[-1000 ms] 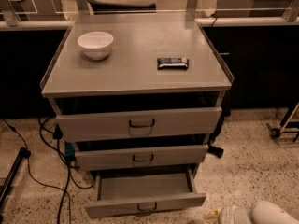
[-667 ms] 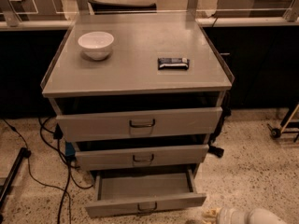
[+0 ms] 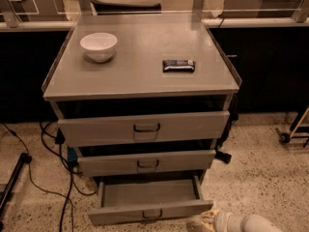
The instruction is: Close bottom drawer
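Three drawers; the bottom drawer [image 3: 150,210] juts furthest, lower centre. Your end effector [image 3: 203,222] sits beside its right corner, and you cannot tell its grip state.

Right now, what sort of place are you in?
Probably a lab or workshop: grey metal drawer cabinet, loose cables on speckled floor. The claw sits lower right, by the open bottom drawer.
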Robot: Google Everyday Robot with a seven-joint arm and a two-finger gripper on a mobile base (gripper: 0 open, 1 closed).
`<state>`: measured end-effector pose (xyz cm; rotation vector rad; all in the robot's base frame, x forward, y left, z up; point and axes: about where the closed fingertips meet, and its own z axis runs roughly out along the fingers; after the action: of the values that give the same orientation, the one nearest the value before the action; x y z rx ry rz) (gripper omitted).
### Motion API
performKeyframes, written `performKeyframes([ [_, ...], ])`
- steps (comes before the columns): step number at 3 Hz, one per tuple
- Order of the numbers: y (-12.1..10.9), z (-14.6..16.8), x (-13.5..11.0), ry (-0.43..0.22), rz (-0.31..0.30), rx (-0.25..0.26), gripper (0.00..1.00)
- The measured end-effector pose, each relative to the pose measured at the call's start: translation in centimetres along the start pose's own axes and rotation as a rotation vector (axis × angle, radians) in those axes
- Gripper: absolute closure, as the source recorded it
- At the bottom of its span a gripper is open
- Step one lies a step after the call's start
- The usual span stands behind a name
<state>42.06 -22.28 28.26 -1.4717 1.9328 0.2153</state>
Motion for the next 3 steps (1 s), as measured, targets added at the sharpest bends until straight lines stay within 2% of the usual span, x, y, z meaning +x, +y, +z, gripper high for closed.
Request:
performKeyframes([
  [1, -1.5, 6.7, 1.1, 0.018, 0.005, -0.059, 1.00],
  [2, -1.5, 6.9, 1.2, 0.021, 0.003, -0.056, 1.00],
  [3, -1.8, 8.4, 2.1, 0.038, -0.021, -0.024, 1.00],
])
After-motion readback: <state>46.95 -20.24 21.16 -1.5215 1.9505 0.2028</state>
